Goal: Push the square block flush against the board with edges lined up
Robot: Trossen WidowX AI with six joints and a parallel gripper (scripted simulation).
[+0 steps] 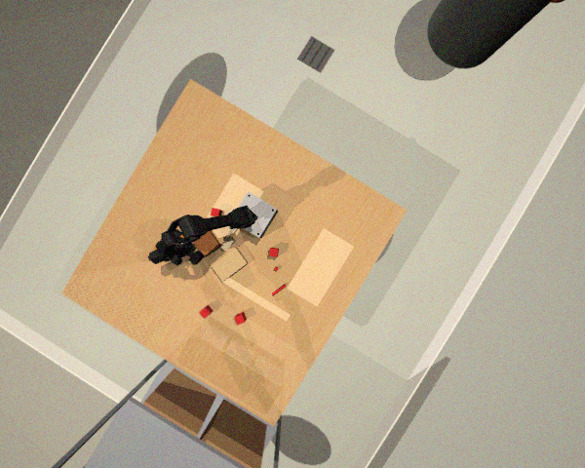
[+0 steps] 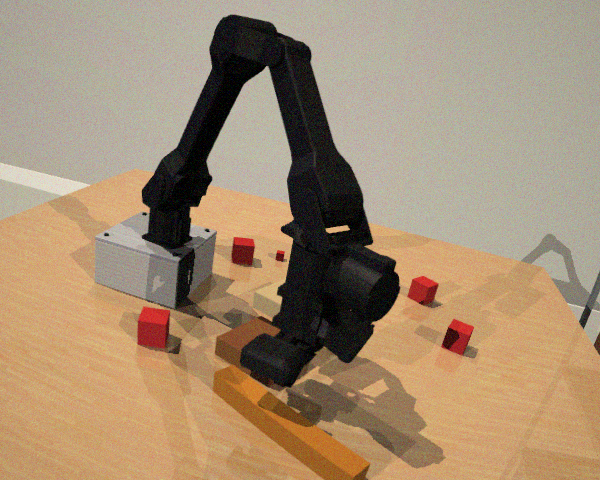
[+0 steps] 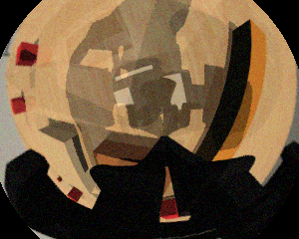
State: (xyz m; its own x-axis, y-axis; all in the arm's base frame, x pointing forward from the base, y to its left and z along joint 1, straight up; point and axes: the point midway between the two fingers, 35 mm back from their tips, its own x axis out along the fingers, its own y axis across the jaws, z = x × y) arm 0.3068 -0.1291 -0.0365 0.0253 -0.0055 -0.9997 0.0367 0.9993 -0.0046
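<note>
A brown block (image 1: 207, 244) (image 2: 246, 335) (image 3: 126, 148) lies flat, partly hidden by my arm and fingers. A long orange bar (image 2: 290, 426) (image 3: 259, 65) lies in front of it in the exterior view; whether they touch is hidden. A flat tan square block (image 1: 228, 263) (image 2: 266, 300) (image 3: 80, 156) lies on the brown block's other side, apart from the bar. My gripper (image 3: 163, 139) is shut and empty, pointing down. Its tips overlap the brown block's edge in the wrist view, to the left of the bar; I cannot tell whether they touch the block.
Red cubes stand around: one (image 1: 214, 212) (image 2: 153, 327) near the grey base box (image 1: 263, 216) (image 2: 124, 268), one (image 1: 273, 252) (image 2: 243, 251) beyond it, and two (image 1: 206, 311) (image 1: 240, 318) farther off. A tiny red cube (image 1: 275, 268) and a thin red stick (image 1: 279, 290) lie beyond the tan block.
</note>
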